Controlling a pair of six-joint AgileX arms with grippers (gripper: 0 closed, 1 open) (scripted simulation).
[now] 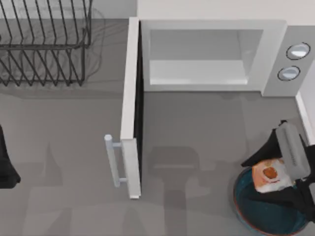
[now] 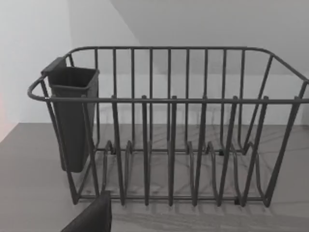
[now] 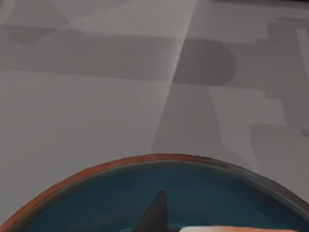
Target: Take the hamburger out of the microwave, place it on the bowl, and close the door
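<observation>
The right gripper of the AgileX pair hung over the teal bowl at the table's near right, its fingers clamped on the hamburger, a cream lump with an orange spot on top. The burger appeared held above the bowl's far edge and not yet set down. In the right wrist view the bowl's reddish rim curved across the grey table, with a dark fingertip over the blue inside.

The microwave stood at the far right with its pale cavity bare and two round knobs on its side panel. Its door stood wide open, swung toward the near side, its bar handle facing left.

The left gripper sat parked at the table's left edge; whether its fingers were open could not be told. A wire dish rack with a dark cup stood at the far left.

A release this close to the rim could, in all likelihood, tip the burger out onto the table. The outswung door could also be struck by an arm reaching to shut it.

No brand, label or writing could be read anywhere.
</observation>
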